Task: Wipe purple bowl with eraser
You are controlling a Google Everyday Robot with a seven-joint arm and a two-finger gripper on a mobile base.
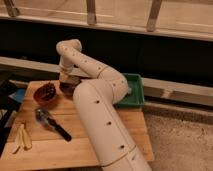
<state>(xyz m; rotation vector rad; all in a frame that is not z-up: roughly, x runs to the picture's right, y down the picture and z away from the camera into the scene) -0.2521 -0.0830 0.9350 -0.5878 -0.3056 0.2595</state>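
Camera view: I look down on a wooden worktop [75,145] with my white arm [100,105] sweeping up from the lower middle, bending at an elbow and reaching back left. The gripper [65,78] hangs at the back of the worktop, left of centre, directly over the purple bowl [67,89] and right at its rim. Whether it touches the bowl, I cannot tell. I cannot make out the eraser.

Just left of the purple bowl, nearly touching it, sits an orange-brown bowl [46,93] with dark contents. In front of both lies a metal scoop [51,123] with a black handle pointing toward the near right. Pale yellow strips [21,138] lie near the front left edge. A green tray [136,95] sits at the right back corner, partly hidden behind my arm.

My arm covers much of the worktop's right half. Open wood shows at the front left, between scoop and strips. Behind the worktop runs a dark wall with a railing above.
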